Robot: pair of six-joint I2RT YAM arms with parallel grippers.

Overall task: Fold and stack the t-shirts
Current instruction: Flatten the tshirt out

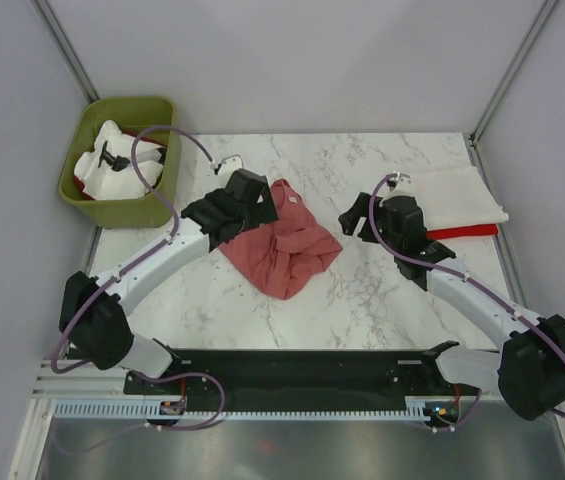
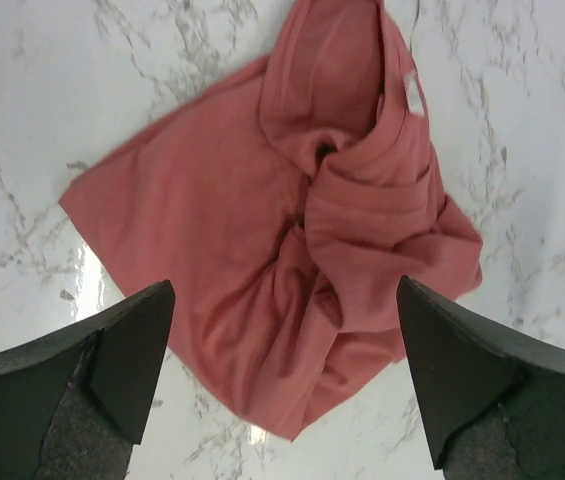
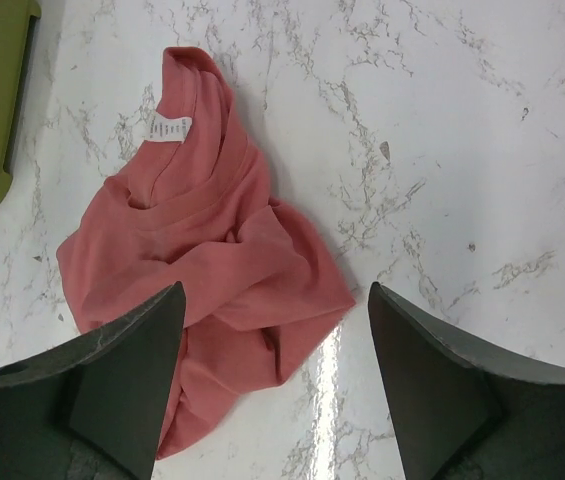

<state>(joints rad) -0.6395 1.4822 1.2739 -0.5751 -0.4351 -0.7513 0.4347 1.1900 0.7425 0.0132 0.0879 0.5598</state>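
Crumpled salmon shirt (image 2: 262,250) in wrist views, folded cream shirt (image 1: 457,195) only overhead

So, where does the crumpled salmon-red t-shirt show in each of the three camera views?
Top external: the salmon-red t-shirt lies crumpled around the middle of the picture.
Left wrist: it fills the middle and reaches the top edge.
Right wrist: it sits in the left half, running down to the bottom.
Shared landmark: its white neck tag.

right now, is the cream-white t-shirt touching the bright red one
Touching. The top external view shows the cream-white t-shirt lying on the bright red t-shirt, whose edge peeks out.
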